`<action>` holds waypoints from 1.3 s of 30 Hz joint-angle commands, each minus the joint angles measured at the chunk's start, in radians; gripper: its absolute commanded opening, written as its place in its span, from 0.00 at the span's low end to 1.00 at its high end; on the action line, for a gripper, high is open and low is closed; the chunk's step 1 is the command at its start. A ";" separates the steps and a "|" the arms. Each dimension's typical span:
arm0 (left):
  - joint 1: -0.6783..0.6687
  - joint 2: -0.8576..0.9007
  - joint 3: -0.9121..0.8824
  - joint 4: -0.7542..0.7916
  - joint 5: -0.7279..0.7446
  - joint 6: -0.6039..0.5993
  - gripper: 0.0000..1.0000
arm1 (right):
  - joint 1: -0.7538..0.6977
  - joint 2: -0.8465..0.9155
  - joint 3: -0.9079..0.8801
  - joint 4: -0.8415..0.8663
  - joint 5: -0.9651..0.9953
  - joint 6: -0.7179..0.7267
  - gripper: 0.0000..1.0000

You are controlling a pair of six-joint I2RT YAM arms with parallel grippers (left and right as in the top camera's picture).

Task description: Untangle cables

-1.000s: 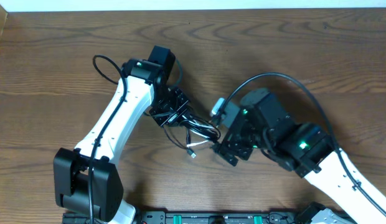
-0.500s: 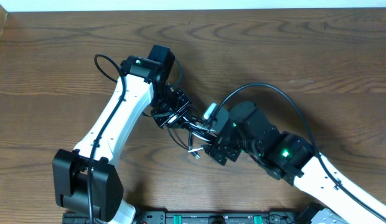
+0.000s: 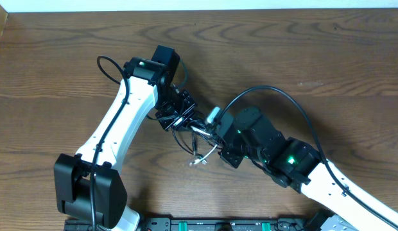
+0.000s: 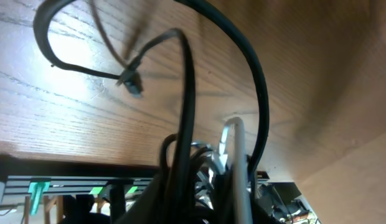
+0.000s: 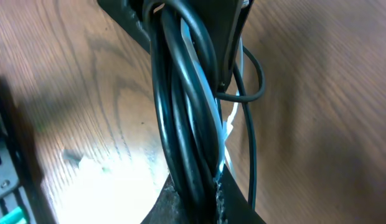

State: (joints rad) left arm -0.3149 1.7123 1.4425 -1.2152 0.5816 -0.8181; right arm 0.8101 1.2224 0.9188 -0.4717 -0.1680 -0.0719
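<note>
Black and white cables (image 3: pixel 200 133) sit bunched between both arms near the middle of the wooden table (image 3: pixel 314 51). The left gripper (image 3: pixel 183 119) pinches the bundle's upper-left side. The right gripper (image 3: pixel 213 140) is clamped on it just beside. One plug end (image 3: pixel 198 162) trails below.

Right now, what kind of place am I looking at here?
Probably a robot lab bench: a wooden table, a white left arm and right arm reaching over it, and tangled cables between them.
</note>
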 commanded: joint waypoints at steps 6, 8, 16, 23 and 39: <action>0.027 0.006 0.021 0.032 -0.029 0.045 0.75 | -0.144 0.006 -0.004 0.020 -0.091 0.251 0.01; 0.060 0.005 0.022 0.035 -0.029 0.077 0.76 | -0.204 0.006 -0.004 0.019 -0.167 0.251 0.01; 0.243 -0.099 0.022 0.036 -0.029 0.161 0.78 | -0.460 0.006 -0.004 0.017 -0.504 0.252 0.01; 0.290 -0.327 0.021 0.076 -0.084 0.179 0.78 | -0.666 0.006 -0.031 0.023 -0.743 0.258 0.01; 0.290 -0.869 -0.327 0.208 -0.150 -0.023 0.78 | -0.822 0.006 -0.211 0.255 -1.155 0.191 0.01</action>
State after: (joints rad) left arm -0.0273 0.9047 1.2324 -1.0683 0.4309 -0.7860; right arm -0.0071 1.2335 0.7101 -0.2256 -1.2007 0.1535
